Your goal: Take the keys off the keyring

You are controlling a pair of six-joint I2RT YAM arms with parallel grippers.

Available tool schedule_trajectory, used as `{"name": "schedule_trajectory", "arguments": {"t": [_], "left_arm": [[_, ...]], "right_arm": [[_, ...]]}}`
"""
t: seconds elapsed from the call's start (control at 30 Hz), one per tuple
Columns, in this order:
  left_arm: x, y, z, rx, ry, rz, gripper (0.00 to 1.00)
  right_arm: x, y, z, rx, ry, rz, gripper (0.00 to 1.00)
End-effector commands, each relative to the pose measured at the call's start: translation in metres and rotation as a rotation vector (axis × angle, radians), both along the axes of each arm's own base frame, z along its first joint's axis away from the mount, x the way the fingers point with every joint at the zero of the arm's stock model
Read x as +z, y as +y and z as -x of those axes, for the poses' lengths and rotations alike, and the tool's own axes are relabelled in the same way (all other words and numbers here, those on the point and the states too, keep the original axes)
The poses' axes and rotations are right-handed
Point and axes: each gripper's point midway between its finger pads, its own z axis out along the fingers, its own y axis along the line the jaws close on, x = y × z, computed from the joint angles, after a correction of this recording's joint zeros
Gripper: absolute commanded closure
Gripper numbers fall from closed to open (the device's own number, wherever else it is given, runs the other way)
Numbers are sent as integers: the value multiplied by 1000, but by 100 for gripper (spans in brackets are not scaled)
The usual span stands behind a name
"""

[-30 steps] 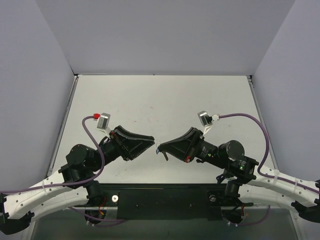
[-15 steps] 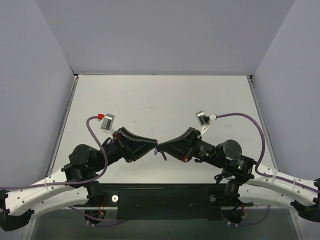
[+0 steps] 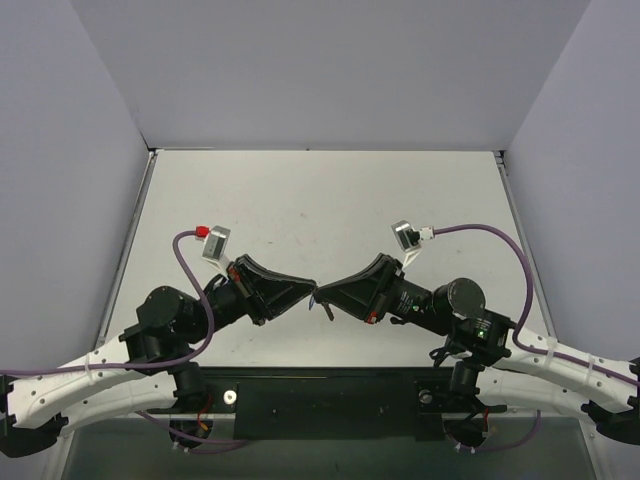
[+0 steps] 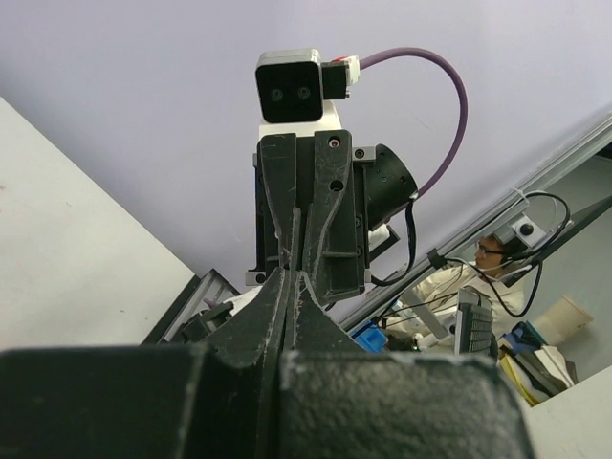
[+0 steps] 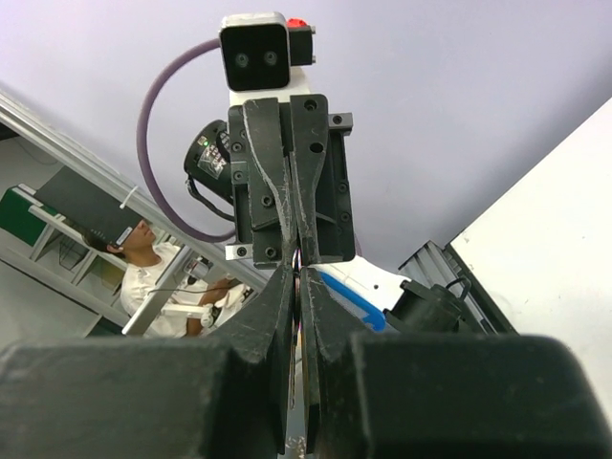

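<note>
In the top view my left gripper (image 3: 307, 290) and right gripper (image 3: 321, 297) meet tip to tip above the near middle of the table. The tiny blue keyring (image 3: 315, 297) sits at the right gripper's tips. A small dark key (image 3: 328, 311) hangs just below it. In the right wrist view the right gripper (image 5: 298, 270) is shut on a thin metal edge (image 5: 298, 320) between its fingers. In the left wrist view the left gripper (image 4: 291, 273) is shut, and nothing shows between its fingers. Whether it touches the keyring is hidden.
The white table (image 3: 320, 200) stretches beyond the grippers, with grey walls on three sides. Each arm's purple cable (image 3: 180, 270) loops beside its wrist camera. The black base rail (image 3: 320, 395) runs along the near edge.
My left gripper has moved right and closed the small gap to the right gripper's tips. The right gripper has hardly moved and still holds the keyring.
</note>
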Motion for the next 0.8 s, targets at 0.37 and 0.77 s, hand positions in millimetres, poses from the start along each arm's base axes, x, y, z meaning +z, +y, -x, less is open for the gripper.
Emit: {"name": "schedule_trajectory", "arguments": {"t": [0.37, 0.77], "left_arm": [[14, -1, 44, -212, -202, -341, 100], [-9, -13, 64, -405, -282, -529, 100]], "right_arm": [[17, 9, 17, 107, -35, 128, 100], [2, 15, 28, 211, -42, 295, 100]]}}
